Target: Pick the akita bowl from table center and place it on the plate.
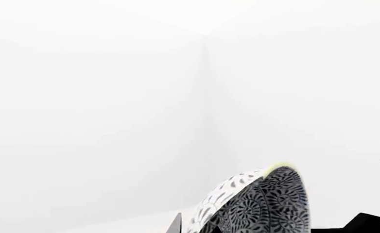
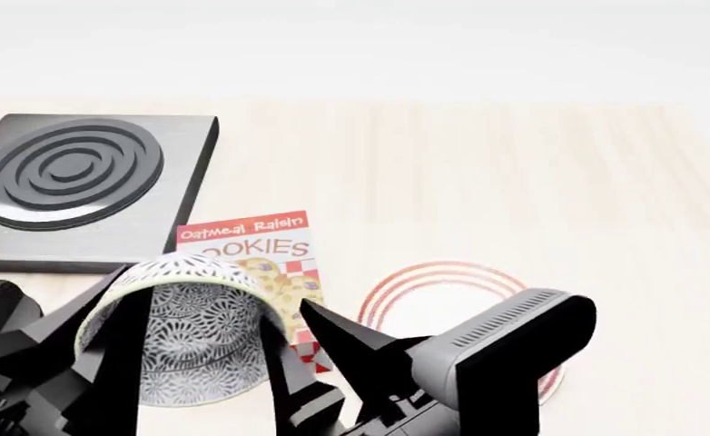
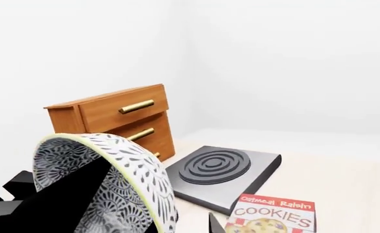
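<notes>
Cookie box — red banner reads "Oatmeal Raisin", large "COOKIES" beneath; no other legible text.

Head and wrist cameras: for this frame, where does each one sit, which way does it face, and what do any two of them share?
Head view: on the robot's head, facing forward and down over the table; both dark arms show, with the plate partly behind one.
Left wrist view: near the left gripper, facing blank white walls; only the bowl and dark gripper parts show.
Right wrist view: near the right gripper, facing the wooden drawers; a dark finger crosses the bowl.
Shared: head and right wrist both see the bowl, stove plate and cookie box.
</notes>
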